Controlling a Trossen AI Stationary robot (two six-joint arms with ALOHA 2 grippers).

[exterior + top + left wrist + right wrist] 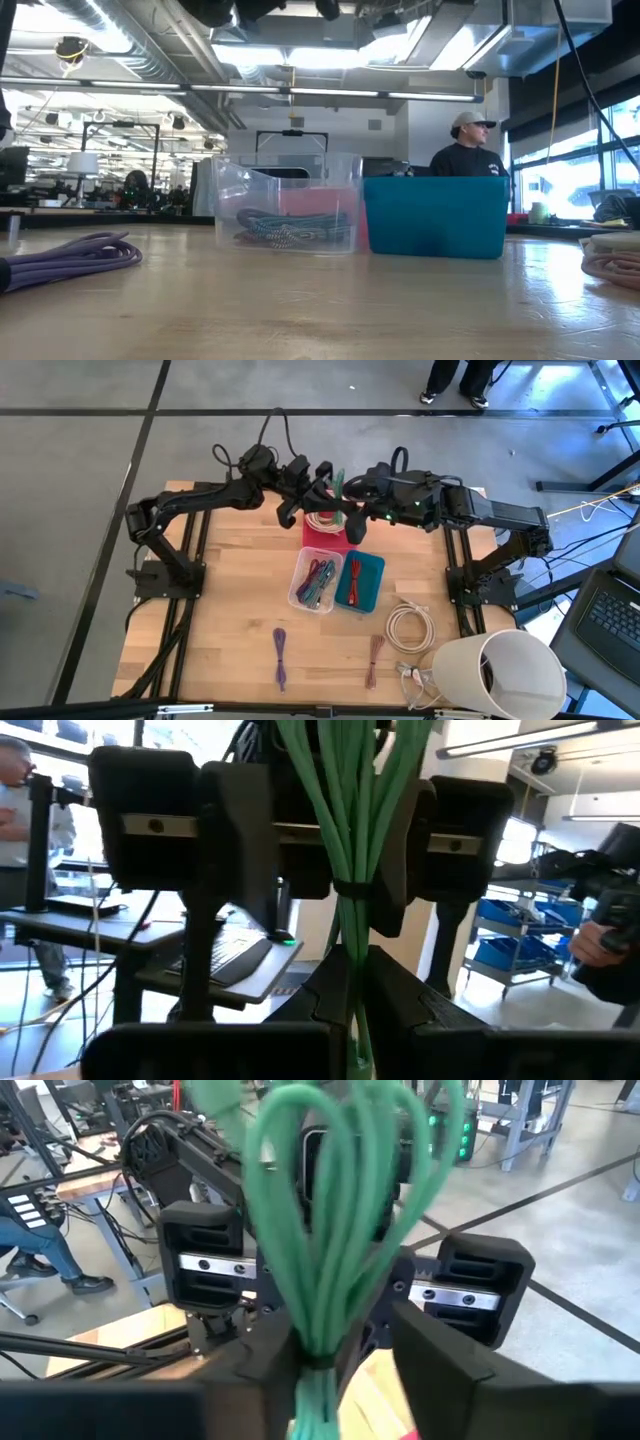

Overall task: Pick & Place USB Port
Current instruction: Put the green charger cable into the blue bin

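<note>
A green USB cable (338, 482), tied into a bundle, stands upright in the air over the pink bin (325, 532) at the table's far middle. My left gripper (326, 486) comes at it from the left and is shut on it. My right gripper (352, 494) faces it from the right and is open. Its fingers (405, 860) stand on either side of the bundle at about the height of the tie (350, 885). I cannot tell whether one of them touches the cable. In the right wrist view the loops (330, 1190) fan out above the bundle's narrow part (315, 1370). My left gripper pinches the bundle's narrow lower part (352, 982), below the tie, between its two fingers. The fingers come nearly level from the table's left and lie across the cable. The bundle stands upright with its loops up, lifted clear above the pink bin.
A white cable coil (322, 518) lies in the pink bin. Nearer stand a clear bin (297, 592) of mixed cables and a teal bin (380, 565) of red ones. A white coil (410, 625), a purple cable (280, 655), a reddish cable (374, 660) and a white cylinder (495, 670) lie near the front.
</note>
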